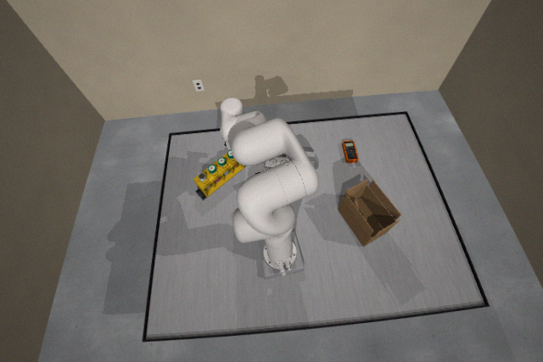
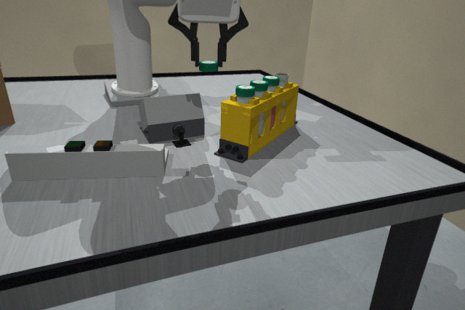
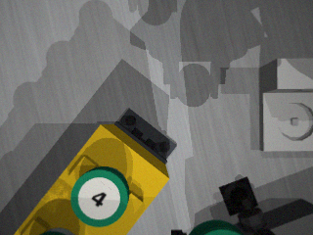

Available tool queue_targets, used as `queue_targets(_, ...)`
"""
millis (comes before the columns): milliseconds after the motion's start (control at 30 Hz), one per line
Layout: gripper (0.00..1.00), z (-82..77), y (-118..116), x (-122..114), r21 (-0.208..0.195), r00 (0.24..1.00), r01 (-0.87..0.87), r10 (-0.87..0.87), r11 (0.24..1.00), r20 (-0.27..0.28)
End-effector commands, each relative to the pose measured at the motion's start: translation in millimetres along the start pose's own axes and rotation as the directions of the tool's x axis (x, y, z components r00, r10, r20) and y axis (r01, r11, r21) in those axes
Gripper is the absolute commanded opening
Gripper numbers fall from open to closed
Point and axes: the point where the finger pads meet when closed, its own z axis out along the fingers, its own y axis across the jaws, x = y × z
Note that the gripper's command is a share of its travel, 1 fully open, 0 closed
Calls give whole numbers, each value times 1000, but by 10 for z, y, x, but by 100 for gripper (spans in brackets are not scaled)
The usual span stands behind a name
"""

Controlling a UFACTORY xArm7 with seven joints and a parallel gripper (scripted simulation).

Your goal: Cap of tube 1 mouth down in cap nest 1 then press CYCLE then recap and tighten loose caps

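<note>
My gripper is shut on a green cap and holds it in the air, well above the table and left of the yellow decapping station. The cap's rim shows at the bottom edge of the wrist view. In the station, the far tube stands open with no cap; it also shows in the top view. The other three tubes carry green caps. The cap marked 4 is below me in the wrist view. The pale cap tray lies front left, with two dark lamps. One round nest shows in the wrist view.
A grey box with a small black lever stands between the arm's base and the tray. An open cardboard box and an orange meter lie on the far side of the arm. The keys are not in view.
</note>
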Motion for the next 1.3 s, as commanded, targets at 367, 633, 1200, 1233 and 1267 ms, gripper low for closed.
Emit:
queue_targets(367, 0, -11, 916, 600, 4, 1000, 1, -1, 1000, -2)
queue_targets(633, 0, -10, 1053, 686, 4, 1000, 1, -1, 1000, -2)
queue_targets(1200, 0, 490, 1051, 686, 4, 1000, 1, -1, 1000, -2)
queue_targets(1233, 0, 540, 1051, 686, 4, 1000, 1, -1, 1000, -2)
queue_targets(1267, 0, 590, 1051, 685, 4, 1000, 1, -1, 1000, -2)
